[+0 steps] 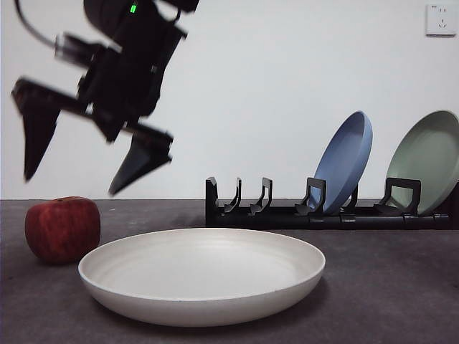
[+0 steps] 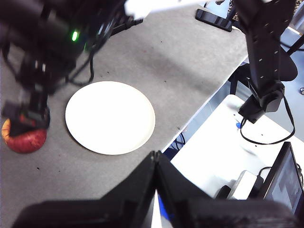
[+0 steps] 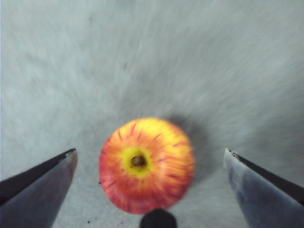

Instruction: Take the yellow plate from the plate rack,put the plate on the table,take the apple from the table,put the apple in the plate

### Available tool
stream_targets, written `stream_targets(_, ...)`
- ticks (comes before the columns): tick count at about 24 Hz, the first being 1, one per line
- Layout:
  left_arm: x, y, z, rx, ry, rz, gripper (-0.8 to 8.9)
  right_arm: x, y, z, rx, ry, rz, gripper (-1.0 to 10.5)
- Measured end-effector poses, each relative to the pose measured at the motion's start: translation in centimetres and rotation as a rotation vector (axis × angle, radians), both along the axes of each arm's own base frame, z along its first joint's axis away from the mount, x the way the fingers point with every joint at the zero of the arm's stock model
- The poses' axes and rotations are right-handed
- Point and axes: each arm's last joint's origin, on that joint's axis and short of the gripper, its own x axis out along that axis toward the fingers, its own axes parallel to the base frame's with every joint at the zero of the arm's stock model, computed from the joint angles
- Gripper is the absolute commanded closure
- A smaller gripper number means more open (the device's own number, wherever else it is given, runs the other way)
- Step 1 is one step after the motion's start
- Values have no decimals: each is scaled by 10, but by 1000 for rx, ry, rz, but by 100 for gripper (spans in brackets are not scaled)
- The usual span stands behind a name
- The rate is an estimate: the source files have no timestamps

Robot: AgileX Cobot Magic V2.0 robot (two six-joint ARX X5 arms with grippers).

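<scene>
The yellow plate (image 1: 201, 276) lies flat on the table (image 1: 387, 287), near the front; it also shows in the left wrist view (image 2: 110, 117). The apple (image 1: 62, 228) sits on the table to the plate's left, apart from it, and shows in the left wrist view (image 2: 24, 139). My right gripper (image 1: 72, 183) hangs open above the apple, not touching it. In the right wrist view (image 3: 150, 151) the apple (image 3: 146, 164) lies between the wide-spread jaws, stem end up. My left gripper (image 2: 156, 156) is shut and empty, high over the table's edge.
The plate rack (image 1: 330, 215) stands behind the yellow plate, at the right. A blue plate (image 1: 348, 161) and a pale green plate (image 1: 429, 161) lean in it. Its left slots hold nothing. The right arm (image 2: 47, 42) is dark and large in the left wrist view.
</scene>
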Motion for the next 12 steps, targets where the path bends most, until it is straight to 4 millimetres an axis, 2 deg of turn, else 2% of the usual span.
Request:
stream_targets(5,1,-5,-7,22,29,-19,826,-14,18,-34,-56,44,46,-27)
stream_targets(8,1,-6,-7,20,36,-21,826,-14,21,-50,-101,38,37,-19)
stream_targets(9,1,-6,-7,21,37,-21,826,-13,21,-51,-114,18,26,66)
stream_targets(10,1,-6,-7,20,36,-21,826,-12,21,-51,-123,2,16,243)
stream_targets(12,1,-6,-7,20,36,-20,826,-12,20,-52,-140,-17,1,787)
